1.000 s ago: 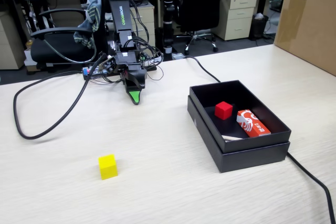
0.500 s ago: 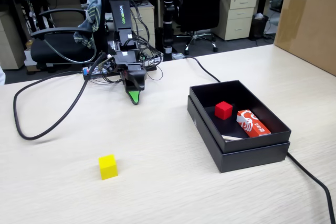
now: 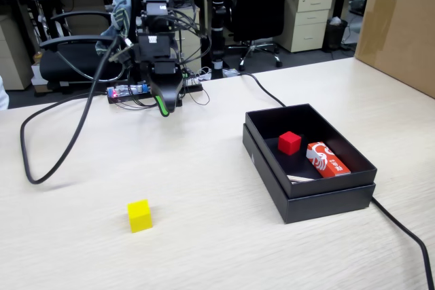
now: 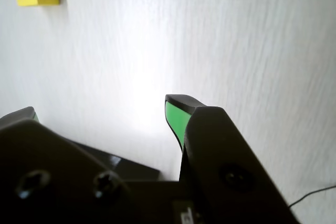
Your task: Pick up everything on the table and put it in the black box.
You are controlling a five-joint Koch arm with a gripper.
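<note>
My claw (image 4: 100,111) has lifted off the pale wood-grain bench (image 3: 217,236), parted and empty; the small yellow cube (image 3: 139,215) waits well ahead.

We see the arm (image 3: 158,39) folded at the far edge of the bench, its wrist bent down. The gripper (image 3: 163,108) hangs above the bench surface, tips pointing downward. In the wrist view its green-lined fingers (image 4: 177,116) stand spread apart, nothing between them.
</note>
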